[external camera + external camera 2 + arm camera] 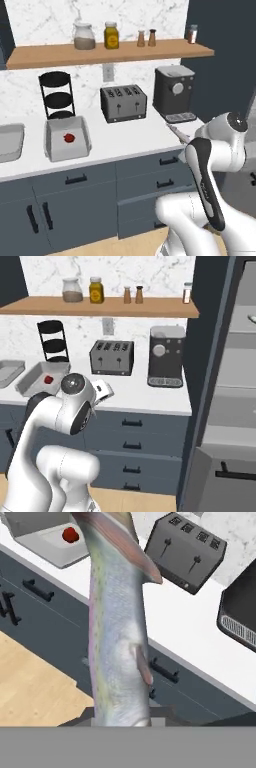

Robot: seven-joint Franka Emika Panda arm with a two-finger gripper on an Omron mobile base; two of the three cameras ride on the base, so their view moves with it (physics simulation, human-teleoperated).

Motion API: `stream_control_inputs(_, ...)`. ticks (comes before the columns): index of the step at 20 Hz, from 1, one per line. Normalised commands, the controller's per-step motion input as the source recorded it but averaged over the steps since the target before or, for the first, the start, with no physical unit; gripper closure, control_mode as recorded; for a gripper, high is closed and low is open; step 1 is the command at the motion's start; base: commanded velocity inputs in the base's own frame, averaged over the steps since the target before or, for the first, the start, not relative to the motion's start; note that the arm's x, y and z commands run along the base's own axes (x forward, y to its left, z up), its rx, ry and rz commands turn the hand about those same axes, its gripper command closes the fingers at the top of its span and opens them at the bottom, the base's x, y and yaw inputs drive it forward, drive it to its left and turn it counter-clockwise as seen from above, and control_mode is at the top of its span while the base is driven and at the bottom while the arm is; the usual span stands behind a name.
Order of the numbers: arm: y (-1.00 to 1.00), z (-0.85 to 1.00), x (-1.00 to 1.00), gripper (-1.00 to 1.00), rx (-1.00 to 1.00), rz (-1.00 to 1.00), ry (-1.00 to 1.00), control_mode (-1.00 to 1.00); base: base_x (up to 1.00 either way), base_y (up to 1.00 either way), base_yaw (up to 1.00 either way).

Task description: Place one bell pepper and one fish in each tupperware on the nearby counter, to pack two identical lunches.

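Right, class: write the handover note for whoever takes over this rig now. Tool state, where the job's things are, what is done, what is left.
Tool: shut on the fish, carried in front of the counter.
Near tupperware: on the counter left of the toaster, holds one red bell pepper, no fish.
Second tupperware: further left, contents not discernible.
Done: one pepper packed, fish picked up.
Left: fish into the near tupperware, then probably a pepper and a fish for the other.

The glossy white, rounded-link robot arm carries a long black strip along one link and a round grey joint cap beside the grey four-slot toaster.
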Motion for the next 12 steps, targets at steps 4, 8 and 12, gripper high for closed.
stream_control_inputs(4, 0.0, 0.0, 0.0, 1.0, 0.0, 0.0, 0.0, 1.0, 0.98, 1.0, -0.07)
stream_control_inputs(8, 0.0, 0.0, 0.0, 1.0, 0.0, 0.0, 0.0, 1.0, 0.7, 1.0, -0.05)
stream_control_inputs(12, 0.0, 0.0, 0.0, 1.0, 0.0, 0.0, 0.0, 1.0, 0.63, 1.0, -0.09)
